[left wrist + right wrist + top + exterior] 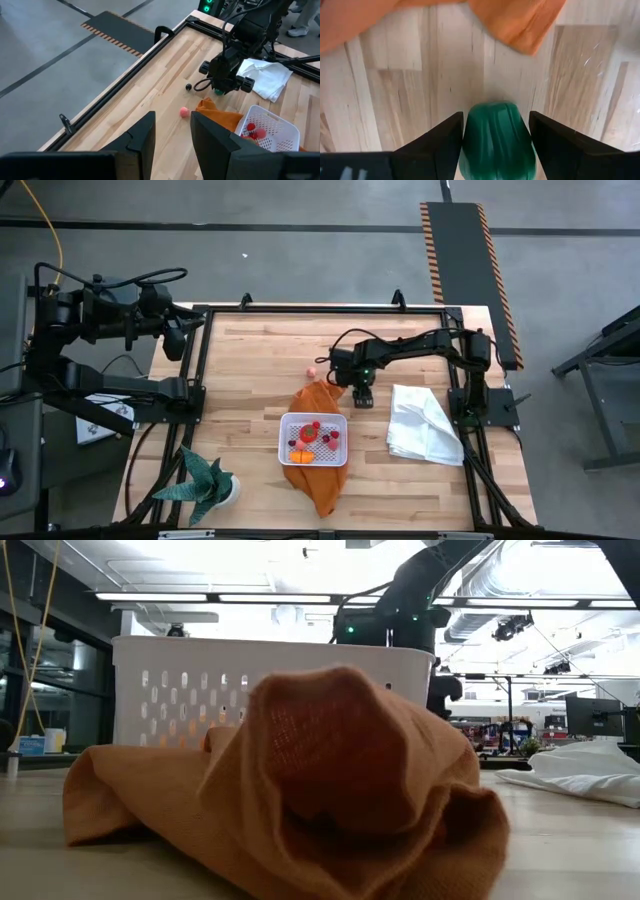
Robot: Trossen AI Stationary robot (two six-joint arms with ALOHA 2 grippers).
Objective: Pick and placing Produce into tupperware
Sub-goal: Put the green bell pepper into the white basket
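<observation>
Right end effector [496,137] sits low over the wooden surface [260,355], fingers spread wide on either side of a green toy vegetable [497,135] that lies between them, just beside the orange cloth [318,405]. I see the white tupperware [314,439] resting on that cloth with red and orange produce [312,434] inside. Left end effector [170,137] waits off the surface's edge, partly parted, holding nothing. A pink piece [184,112] lies near the cloth.

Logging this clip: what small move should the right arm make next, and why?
Probably close the right pincer: its open fingers already flank the green piece on the table beside the orange cloth, and that piece is not yet in the tupperware.
</observation>
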